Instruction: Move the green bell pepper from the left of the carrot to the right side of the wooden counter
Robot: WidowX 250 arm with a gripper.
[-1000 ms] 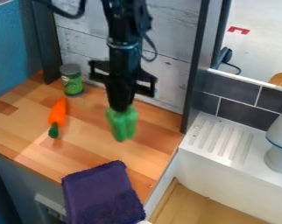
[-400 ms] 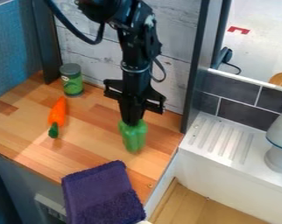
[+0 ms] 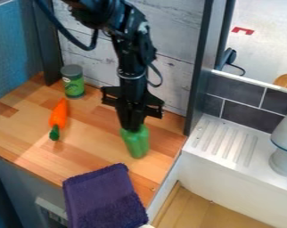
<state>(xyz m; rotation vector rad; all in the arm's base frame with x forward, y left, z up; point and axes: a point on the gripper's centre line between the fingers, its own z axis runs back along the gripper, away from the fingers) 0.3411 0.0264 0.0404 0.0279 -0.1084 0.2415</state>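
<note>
Your gripper (image 3: 133, 128) has its claw pinching the top of the green pepper (image 3: 136, 143), over the right part of the wooden counter (image 3: 95, 129). Carrot (image 3: 59, 118) and green can (image 3: 73, 82) sit left; purple towel (image 3: 104, 196) hangs over the front edge.

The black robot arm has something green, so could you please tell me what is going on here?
The claw grips a green object by its top end, over the wooden counter. A toy carrot and a small can are to one side, with a purple towel at the counter's front edge.
</note>
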